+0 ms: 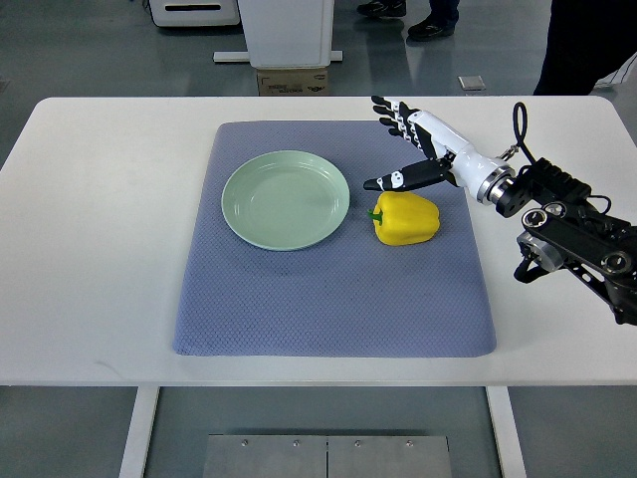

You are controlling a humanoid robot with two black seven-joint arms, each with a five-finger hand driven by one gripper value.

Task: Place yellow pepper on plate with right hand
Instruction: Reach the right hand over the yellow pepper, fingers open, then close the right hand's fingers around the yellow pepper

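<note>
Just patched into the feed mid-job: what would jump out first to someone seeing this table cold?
The bright yellow pepper lies on its side on the blue-grey mat, just right of the empty pale green plate. The right robot hand hovers just behind the pepper with fingers spread, holding nothing. Everything sits on a white table.

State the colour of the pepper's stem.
Green, on the yellow pepper; the stem points toward the plate. Top view.
</note>
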